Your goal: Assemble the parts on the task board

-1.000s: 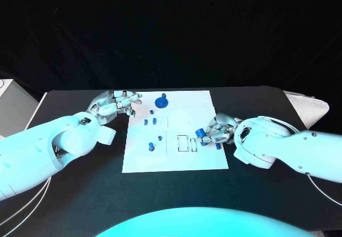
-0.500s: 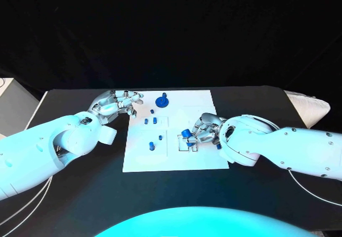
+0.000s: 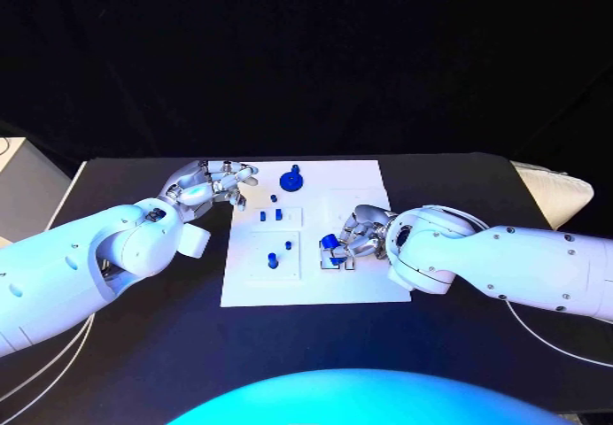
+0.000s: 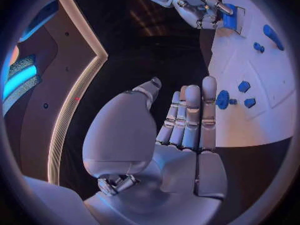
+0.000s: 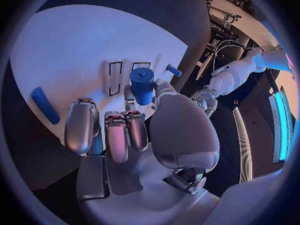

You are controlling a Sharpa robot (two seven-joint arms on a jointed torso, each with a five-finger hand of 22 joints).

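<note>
The white task board point(image 3: 364, 199) lies mid-table. My right hand point(image 3: 361, 237) is over its middle right and pinches a blue cylinder point(image 3: 329, 241) just above the two rectangular slots point(image 3: 335, 258). In the right wrist view the cylinder point(image 5: 142, 84) sits upright between thumb and finger, near the slots point(image 5: 115, 78). My left hand point(image 3: 211, 184) is at the board's far left corner, fingers straight and holding nothing point(image 4: 187, 119). A round blue part point(image 3: 291, 183), two small blue pieces point(image 3: 269, 215) and a blue peg point(image 3: 271, 260) are on the board.
A long blue bar point(image 5: 45, 105) lies on the board beside my right hand. The black table point(image 3: 141, 301) surrounds the board. A white box point(image 3: 19, 177) stands past the table's left edge, a pale object point(image 3: 555, 190) at its right edge.
My right hand has carried the blue cylinder leftward from the board's right edge to above the slots. The left hand has stayed put.
</note>
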